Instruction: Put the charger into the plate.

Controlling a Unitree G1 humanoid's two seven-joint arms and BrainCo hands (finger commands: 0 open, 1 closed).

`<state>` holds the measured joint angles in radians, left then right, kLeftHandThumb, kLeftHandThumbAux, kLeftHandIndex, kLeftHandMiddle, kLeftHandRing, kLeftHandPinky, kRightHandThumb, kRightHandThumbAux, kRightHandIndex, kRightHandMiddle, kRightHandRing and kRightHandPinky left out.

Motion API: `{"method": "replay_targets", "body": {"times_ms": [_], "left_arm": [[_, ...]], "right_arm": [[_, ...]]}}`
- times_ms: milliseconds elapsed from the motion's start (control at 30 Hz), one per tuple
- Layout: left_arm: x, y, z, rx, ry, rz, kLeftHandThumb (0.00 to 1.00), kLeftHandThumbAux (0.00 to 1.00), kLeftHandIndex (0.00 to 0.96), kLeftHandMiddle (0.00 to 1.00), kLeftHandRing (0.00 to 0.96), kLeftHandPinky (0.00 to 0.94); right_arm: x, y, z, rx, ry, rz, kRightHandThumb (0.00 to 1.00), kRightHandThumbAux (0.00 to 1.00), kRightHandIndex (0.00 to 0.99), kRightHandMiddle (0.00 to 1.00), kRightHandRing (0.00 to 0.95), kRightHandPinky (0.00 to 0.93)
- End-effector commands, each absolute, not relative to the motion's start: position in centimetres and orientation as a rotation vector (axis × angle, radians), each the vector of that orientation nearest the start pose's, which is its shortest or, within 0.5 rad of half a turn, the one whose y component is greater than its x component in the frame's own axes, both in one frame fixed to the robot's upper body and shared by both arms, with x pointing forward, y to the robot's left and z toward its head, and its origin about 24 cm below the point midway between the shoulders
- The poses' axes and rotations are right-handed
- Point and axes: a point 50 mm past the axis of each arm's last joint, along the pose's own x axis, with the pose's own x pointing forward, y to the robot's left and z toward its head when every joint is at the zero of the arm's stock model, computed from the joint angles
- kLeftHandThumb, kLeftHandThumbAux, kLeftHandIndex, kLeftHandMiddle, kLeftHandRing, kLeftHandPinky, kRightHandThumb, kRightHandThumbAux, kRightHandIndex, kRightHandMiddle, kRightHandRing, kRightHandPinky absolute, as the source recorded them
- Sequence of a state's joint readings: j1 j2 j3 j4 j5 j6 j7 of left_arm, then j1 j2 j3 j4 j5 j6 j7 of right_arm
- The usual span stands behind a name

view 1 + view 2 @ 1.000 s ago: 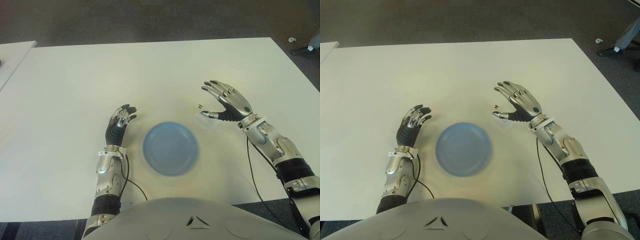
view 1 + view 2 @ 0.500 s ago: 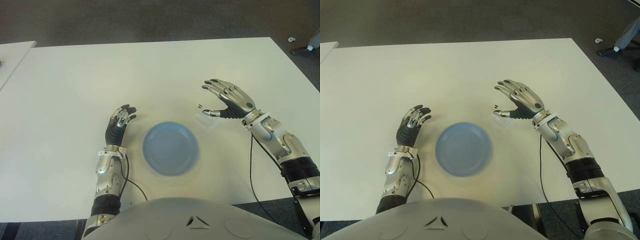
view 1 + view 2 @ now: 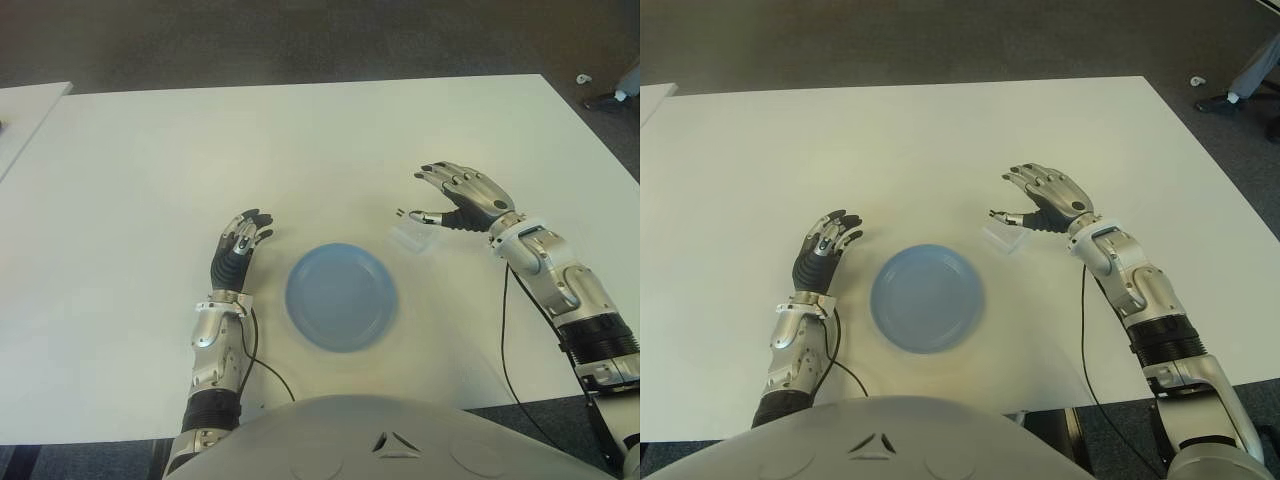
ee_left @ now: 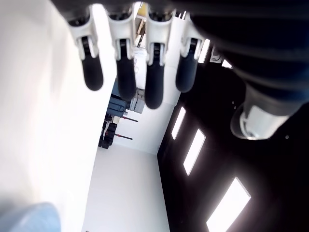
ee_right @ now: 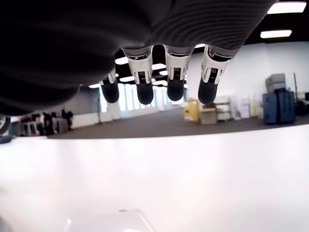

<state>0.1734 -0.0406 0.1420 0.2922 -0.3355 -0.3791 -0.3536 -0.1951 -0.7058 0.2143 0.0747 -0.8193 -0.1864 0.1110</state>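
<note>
1 small white boxy charger lies flat beside 1 round blue plate; its long axis is unclear. Right hand hovers above it, fingers spread, empty. Left hand, left of the plate, relaxed, empty.

Your white charger lies flat on the table, just right of the round blue plate.

You are working at a white table that fills most of the head views, standing on dark grey carpet. A second white table edge sits just beside it on the left. At the far right, a person's shoe rests on the carpet. The right wrist view shows an open hall with ceiling light panels, bright windows and stacked crates.
</note>
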Motion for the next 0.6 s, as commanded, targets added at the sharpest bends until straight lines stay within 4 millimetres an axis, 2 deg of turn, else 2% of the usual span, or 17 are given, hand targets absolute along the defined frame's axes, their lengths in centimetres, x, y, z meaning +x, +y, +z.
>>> {"method": "replay_targets", "body": {"times_ms": [33,600], "left_arm": [[18.67,17.79,-3.62,-0.358,0.069,-0.021,0.000,0.529,0.269,0.312,0.272,0.254],[18.68,17.86,-3.47,-0.361,0.062,-0.035,0.000,0.523,0.265,0.315,0.277,0.262]], "right_arm": [[27.77,-20.81,8.34,-1.566,-0.092,0.379,0.283,0.099,0.000,0.000,0.000,0.000],[27.37,-20.28,8.12,-1.590,0.111,0.344,0.301,0.105,0.000,0.000,0.000,0.000]]}}
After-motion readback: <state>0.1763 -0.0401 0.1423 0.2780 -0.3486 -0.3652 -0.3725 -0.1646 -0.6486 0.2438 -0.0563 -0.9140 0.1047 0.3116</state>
